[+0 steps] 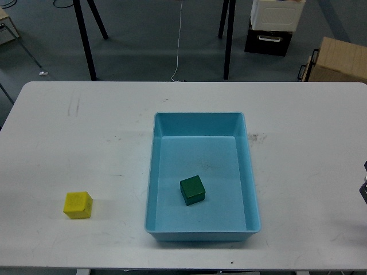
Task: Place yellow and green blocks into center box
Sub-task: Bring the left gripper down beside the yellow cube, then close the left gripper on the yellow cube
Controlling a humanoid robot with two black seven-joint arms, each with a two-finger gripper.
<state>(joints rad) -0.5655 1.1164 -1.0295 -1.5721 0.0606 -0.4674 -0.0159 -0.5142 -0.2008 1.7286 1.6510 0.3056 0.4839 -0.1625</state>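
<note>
Green block: inside box, done. Yellow block: on tabletop, near left, outstanding. Left arm's jaws out of view, right gripper only partly in view; state unknown.

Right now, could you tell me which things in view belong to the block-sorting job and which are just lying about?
Belongs to the job:
- yellow block, on the table left of the box
- green block, already in the box
- blue box

Just lying about:
- table (work surface)
- cardboard box on the floor
- white and black containers
- stand legs
</note>
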